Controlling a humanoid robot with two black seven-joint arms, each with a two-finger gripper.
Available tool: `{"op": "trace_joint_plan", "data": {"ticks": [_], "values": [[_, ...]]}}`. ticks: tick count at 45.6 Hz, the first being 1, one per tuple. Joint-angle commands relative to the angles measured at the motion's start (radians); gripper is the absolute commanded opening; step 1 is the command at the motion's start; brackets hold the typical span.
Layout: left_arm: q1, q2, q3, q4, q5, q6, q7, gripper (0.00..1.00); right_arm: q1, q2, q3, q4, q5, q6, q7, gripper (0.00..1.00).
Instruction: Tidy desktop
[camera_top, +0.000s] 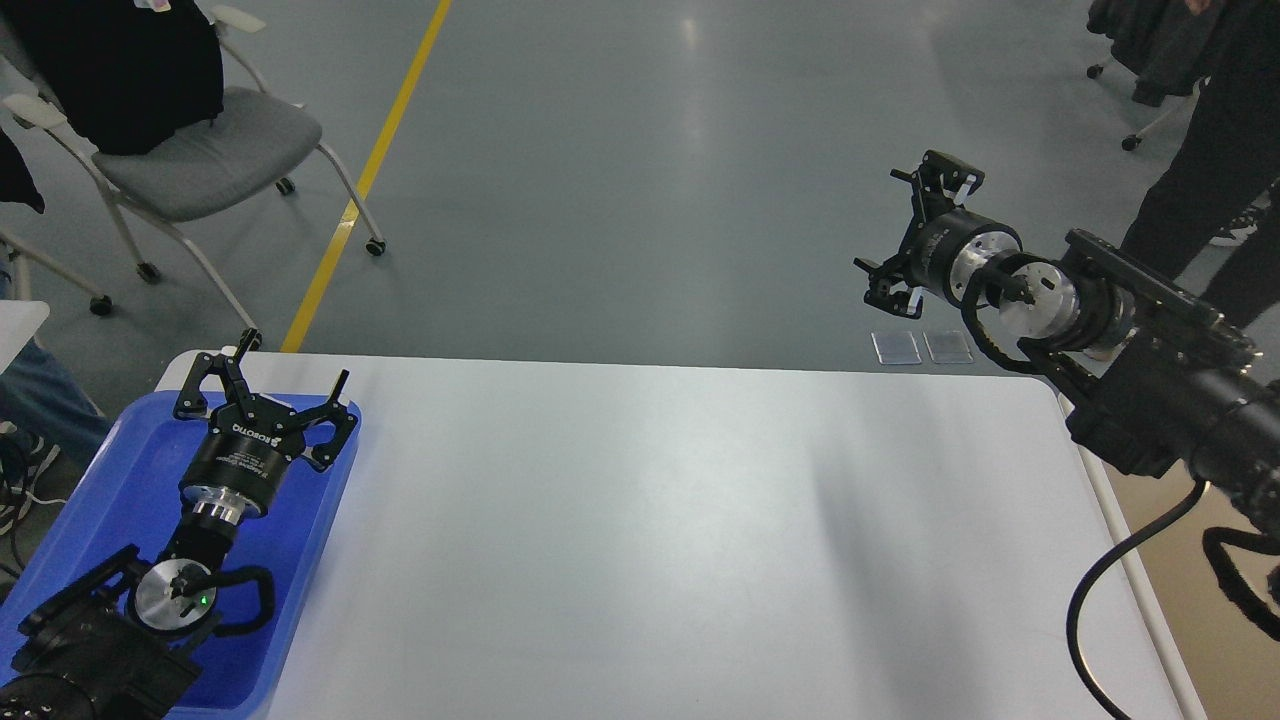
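The desktop (650, 520) is a wide white tabletop with rounded corners, and nothing lies on its bare surface. My left gripper (275, 372) hangs over the far end of the blue tray (90, 500) at the desktop's left edge, fingers spread wide, holding nothing. My right gripper (895, 225) is raised above the floor just beyond the desktop's far right corner. It points up and left, fingers spread, and is empty. Its arm crosses the desktop's right edge.
A beige tub with a white rim (1150, 510) stands against the desktop's right side, partly hidden by my right arm and its cable. A grey chair (200, 150) is at far left. A person in black (1210, 150) stands at far right.
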Motion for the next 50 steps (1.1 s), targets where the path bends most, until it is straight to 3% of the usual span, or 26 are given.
{"op": "trace_joint_plan", "data": {"ticks": [1,22,38,50], "values": [[0.0,0.0,0.0,0.0,0.0,-0.001,0.0,0.99,-0.085,0.057,0.159,-0.027,0.01,0.007,0.0,1.0],[0.0,0.0,0.0,0.0,0.0,-0.001,0.0,0.99,-0.249,0.064,0.282,-0.093,0.013,0.263,0.028,1.0],[0.0,0.0,0.0,0.0,0.0,0.001,0.0,0.99,-0.361,0.074,0.345,-0.101,0.048,0.355,0.045,1.0],[0.0,0.0,0.0,0.0,0.0,-0.001,0.0,0.99,-0.367,0.123,0.369,-0.246,0.084,0.398,0.063,1.0]]}}
